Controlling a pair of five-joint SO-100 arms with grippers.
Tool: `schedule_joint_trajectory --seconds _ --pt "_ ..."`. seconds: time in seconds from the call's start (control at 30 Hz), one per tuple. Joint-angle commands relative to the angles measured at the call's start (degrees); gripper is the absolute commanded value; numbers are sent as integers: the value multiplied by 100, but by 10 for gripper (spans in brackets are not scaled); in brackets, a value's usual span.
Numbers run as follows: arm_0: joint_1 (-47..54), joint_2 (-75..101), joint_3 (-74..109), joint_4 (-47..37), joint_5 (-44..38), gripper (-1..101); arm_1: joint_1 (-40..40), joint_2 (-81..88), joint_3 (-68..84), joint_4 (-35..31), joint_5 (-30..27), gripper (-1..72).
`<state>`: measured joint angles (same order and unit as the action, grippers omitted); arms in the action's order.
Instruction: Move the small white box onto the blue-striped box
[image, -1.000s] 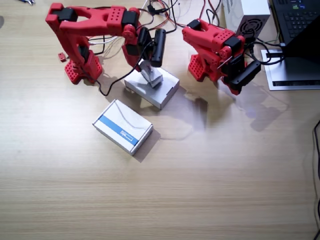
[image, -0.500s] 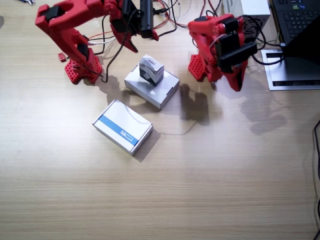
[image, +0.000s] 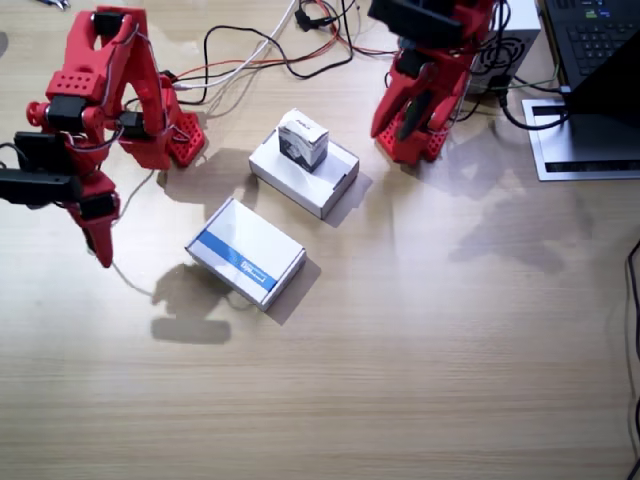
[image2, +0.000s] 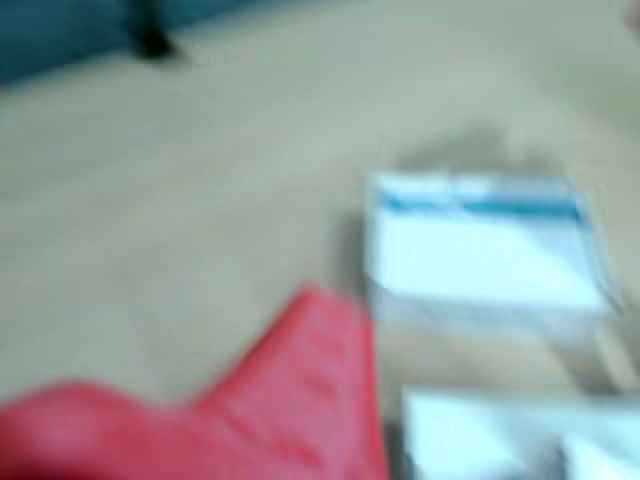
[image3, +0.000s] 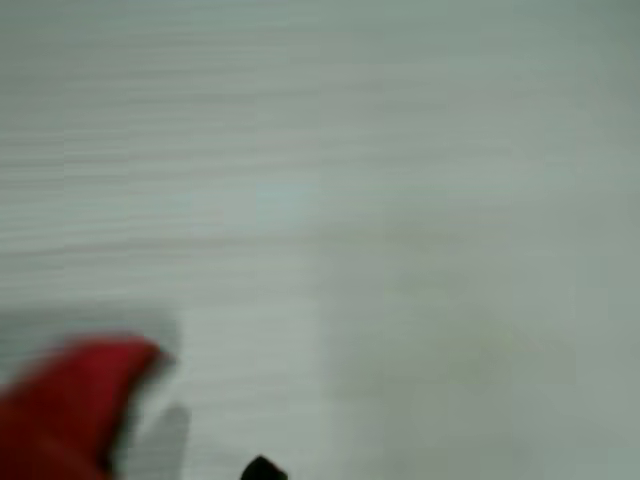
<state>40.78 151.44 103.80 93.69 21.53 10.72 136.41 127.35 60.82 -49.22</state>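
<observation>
Fixed view: right arm (image: 95, 110) is folded over its base, wrist dropped toward the table's near-left area; right gripper (image: 100, 235) points down at the wood, well apart from all boxes. Jaw state: cannot tell, tips read as one red point. Left arm (image: 425, 70) stands raised over its base at the far edge; left gripper (image: 408, 118) hangs down beside the base, jaw state also unclear.

Small white box (image: 303, 140) sits on the plain white box (image: 305, 172), btwn the two arms, not on the blue-striped box (image: 245, 252), which lies nearer the camera, just beside the plain one.

Wrist views: both blurred. One shows a red finger (image2: 300, 400) w/ the blue-striped box (image2: 480, 250) ahead; the other shows a red finger (image3: 70, 400) over bare table (image3: 400, 200).
</observation>
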Motion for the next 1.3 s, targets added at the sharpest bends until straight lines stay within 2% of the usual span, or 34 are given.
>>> schedule_joint_trajectory --seconds 0.0,0.1,0.2,0.33,0.47,0.6,0.7,0.83,1.07,1.27 --pt "694 -483 -229 237 -378 393 650 1626 1477 -589 -281 348" --pt "1389 -1450 -246 229 -545 418 1002 3059 2663 -949 -176 391" --pt "2461 -2470 -431 229 -1204 449 1134 3814 3366 -993 -79 395" --pt "3683 -3287 -870 220 -2136 461 1125 4008 3586 -993 35 395" --pt "4201 -3498 -1424 229 -2698 471 984 4008 3586 -1037 176 396" --pt "4931 -3472 -1046 229 -2760 474 853 4008 3586 -958 237 398" --pt "5001 -3524 -659 229 -2101 471 782 4008 3586 -932 246 401" --pt "4737 -4043 -554 229 -1793 468 729 3999 3595 -896 176 409" --pt "4043 -4904 -1477 220 -2979 518 334 3999 3595 -756 334 414" --pt "4421 -5080 -1441 220 -3437 522 237 3990 3595 -809 352 418"
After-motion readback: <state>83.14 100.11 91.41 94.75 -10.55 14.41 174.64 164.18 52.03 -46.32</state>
